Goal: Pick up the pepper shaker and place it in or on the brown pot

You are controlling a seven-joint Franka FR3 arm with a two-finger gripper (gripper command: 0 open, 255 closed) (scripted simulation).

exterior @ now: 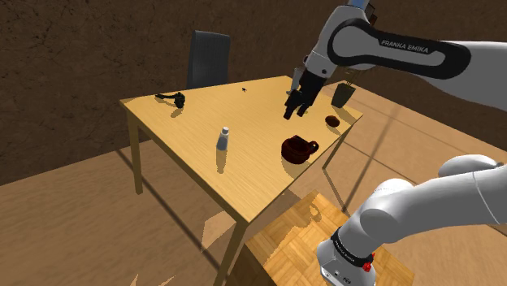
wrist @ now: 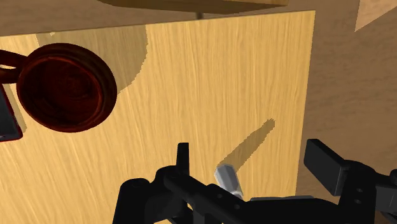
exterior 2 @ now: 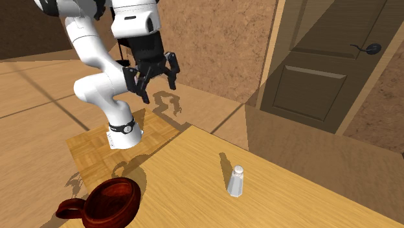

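A light wooden counter [exterior: 244, 175] stands on a plank floor [exterior: 65, 191] between rough brown walls [exterior: 81, 49], with a dark chair [exterior: 209, 57] at its far side. The second exterior view adds a dark brown door [exterior 2: 317, 58] with a black handle [exterior 2: 372, 48]. The robot's stand [exterior: 296, 240], a box topped in parquet, sits just beside the counter.

The jaws hang in the air above the counter, spread wide, gripping nothing and touching nothing. In the wrist view the fingers [wrist: 327, 164] stand well apart.

The pepper shaker [exterior: 222, 139], pale grey with a rounded cap, stands upright near the counter's left edge in the shoulder view. It is apart from the brown pot [exterior: 299, 149], dark reddish and round, which sits toward the shoulder view's right. In the wrist view the shaker shows far below, between the fingers and untouched.

The white arm [exterior: 422, 50] carries "FRANKA EMIKA" in white letters on a dark band
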